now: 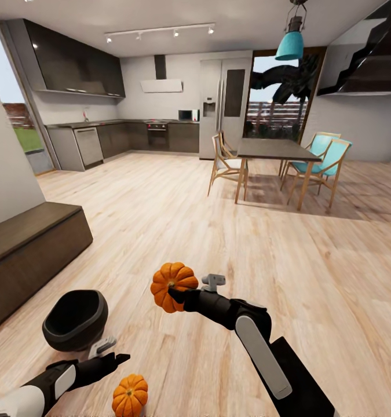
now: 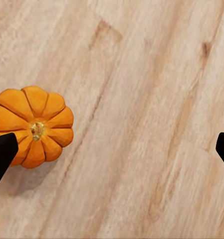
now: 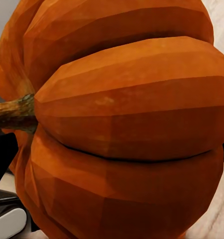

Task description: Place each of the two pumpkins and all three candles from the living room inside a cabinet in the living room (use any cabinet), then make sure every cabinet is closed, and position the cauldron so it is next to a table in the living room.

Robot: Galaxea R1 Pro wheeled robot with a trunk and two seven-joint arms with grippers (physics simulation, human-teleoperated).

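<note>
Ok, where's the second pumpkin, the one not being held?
The loose pumpkin sits on the wood floor low in the head view, just beside the open left gripper, below and right of the cauldron.

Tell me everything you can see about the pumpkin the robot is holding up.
The held pumpkin is small, bright orange and deeply ribbed, with a matte, slightly faceted skin. A short brownish stem points up towards the head camera, so it is roughly upright, only tilted. The right gripper is closed on it, holding it in the air above the wooden floor, clear of everything else. Close up it shows darker creases between its segments.
</note>
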